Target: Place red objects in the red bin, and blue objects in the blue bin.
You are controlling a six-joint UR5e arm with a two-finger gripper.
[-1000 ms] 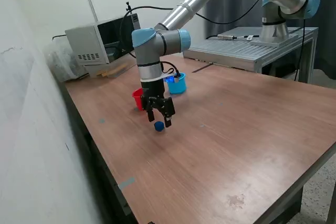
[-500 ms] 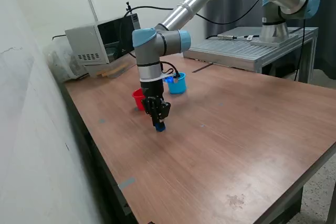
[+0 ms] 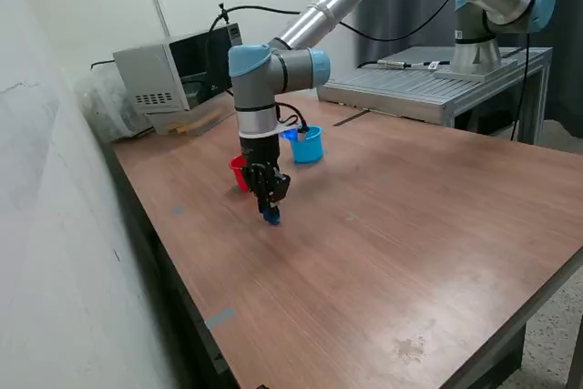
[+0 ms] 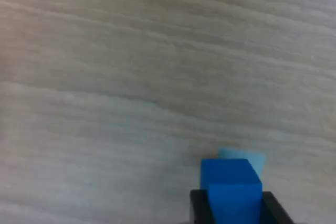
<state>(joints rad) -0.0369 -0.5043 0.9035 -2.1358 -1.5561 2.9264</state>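
Note:
My gripper [image 3: 271,213] points straight down and is shut on a tiny dark blue cube [image 3: 271,217], at or just above the wooden table [image 3: 383,252]. In the wrist view the cube [image 4: 230,182] sits between the two dark fingers [image 4: 198,205]. The small red cup [image 3: 239,172] stands just behind the gripper, partly hidden by it. The light blue cup [image 3: 309,146] stands farther back, toward the exterior view's right. No red cubes and no second blue cube show in either view.
A grey box-shaped device [image 3: 168,72] with cables stands at the table's back corner. A metal rack [image 3: 428,88] adjoins the table's far side. A white wall [image 3: 55,225] runs along the exterior view's left. The table's near edge [image 3: 228,353] is close.
The open gripper came down over the blue cube and shut on it. It has since shifted slightly toward the exterior view's left with the cube.

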